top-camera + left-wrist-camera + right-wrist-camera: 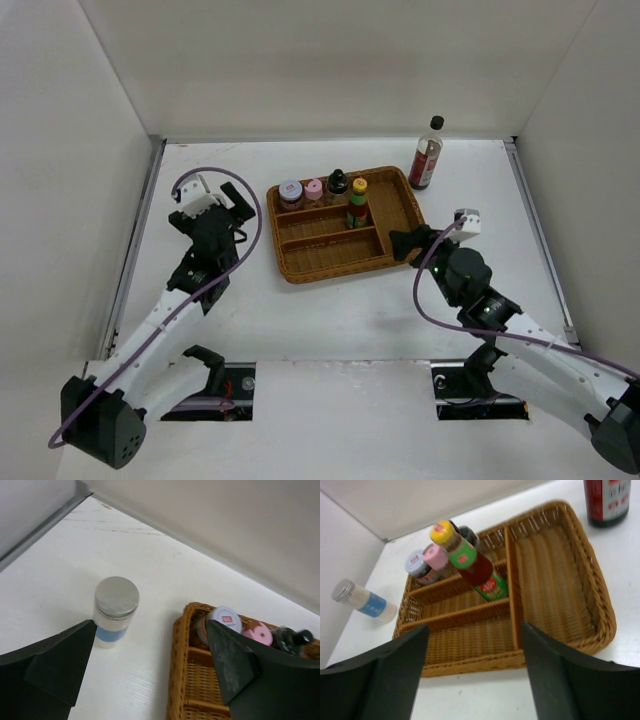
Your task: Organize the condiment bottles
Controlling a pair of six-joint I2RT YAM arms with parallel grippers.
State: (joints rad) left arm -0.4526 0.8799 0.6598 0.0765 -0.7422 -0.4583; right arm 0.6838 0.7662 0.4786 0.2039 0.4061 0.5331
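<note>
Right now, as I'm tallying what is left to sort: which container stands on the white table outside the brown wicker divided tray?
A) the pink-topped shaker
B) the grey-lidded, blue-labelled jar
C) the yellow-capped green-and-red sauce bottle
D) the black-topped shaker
B: the grey-lidded, blue-labelled jar stands upright on the white table, beside the brown wicker divided tray and clear of its rim.

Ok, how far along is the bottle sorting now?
Done: the purple-white-topped shaker, pink shaker, black shaker and yellow-capped sauce stand in the wicker tray. In hand: nothing; the left pincer and right pincer are both open, the left facing the grey-lidded jar. Left: that jar and the tall dark red bottle, both on the table outside the tray.
</note>
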